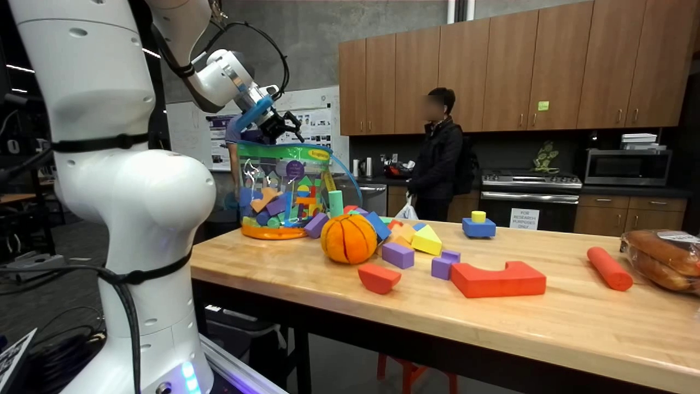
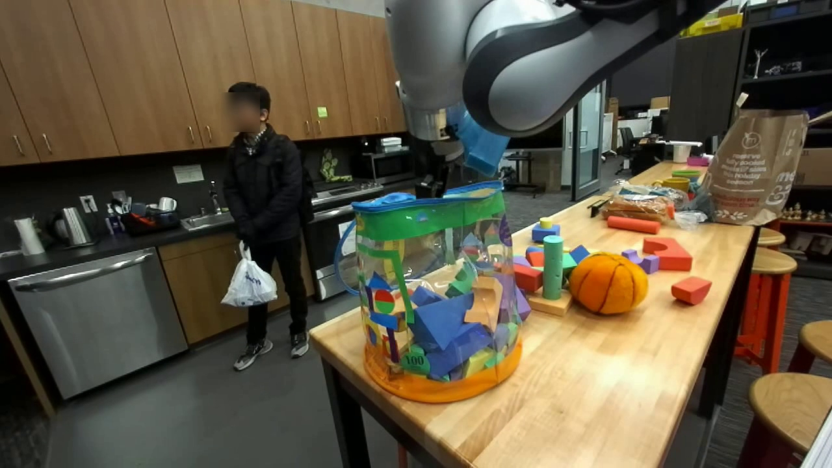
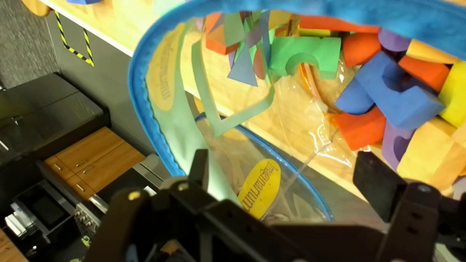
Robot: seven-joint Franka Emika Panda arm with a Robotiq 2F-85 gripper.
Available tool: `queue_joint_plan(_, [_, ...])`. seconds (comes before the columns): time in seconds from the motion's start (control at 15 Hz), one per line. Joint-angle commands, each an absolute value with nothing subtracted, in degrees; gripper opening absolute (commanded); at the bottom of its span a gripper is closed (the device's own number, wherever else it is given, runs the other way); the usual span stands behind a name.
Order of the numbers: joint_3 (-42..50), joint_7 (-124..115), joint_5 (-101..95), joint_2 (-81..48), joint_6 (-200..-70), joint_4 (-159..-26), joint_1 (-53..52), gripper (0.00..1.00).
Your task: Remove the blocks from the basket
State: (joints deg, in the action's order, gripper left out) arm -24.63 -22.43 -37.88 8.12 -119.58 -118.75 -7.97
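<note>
The basket [image 2: 442, 390], a clear-walled bucket with an orange base and blue rim, stands upright near a table corner. Blocks fill its lower part, among them a blue block [image 2: 445, 318] and an orange block [image 2: 484, 302]. In the wrist view a green arch block [image 3: 305, 54], a notched blue block [image 3: 397, 91] and a red block [image 3: 360, 127] lie inside the blue rim. My gripper [image 1: 298, 130] hangs over the basket's mouth, pointing down at a slant. Its fingers [image 3: 376, 182] are spread wide with nothing between them. Lower blocks in the pile are hidden.
Beside the basket sit an orange ball [image 1: 349, 241], a green cylinder [image 2: 552, 266], a yellow block [image 1: 426, 241] and a red arch [image 1: 500, 280]. Farther along are a red-orange sausage-shaped piece [image 1: 610, 268], bagged bread [image 1: 664, 257] and a paper bag [image 2: 747, 169]. A person [image 2: 270, 195] stands beyond the table.
</note>
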Motion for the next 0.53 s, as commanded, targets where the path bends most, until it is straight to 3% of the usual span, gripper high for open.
queue_joint_plan(0.0, [-22.13, -21.75, -37.13, 5.57, -119.46, -116.73, -10.68, 1.0])
queue_joint_plan(0.47, [-20.98, -21.7, -36.78, -4.5, -122.11, -113.06, -14.17, 1.0])
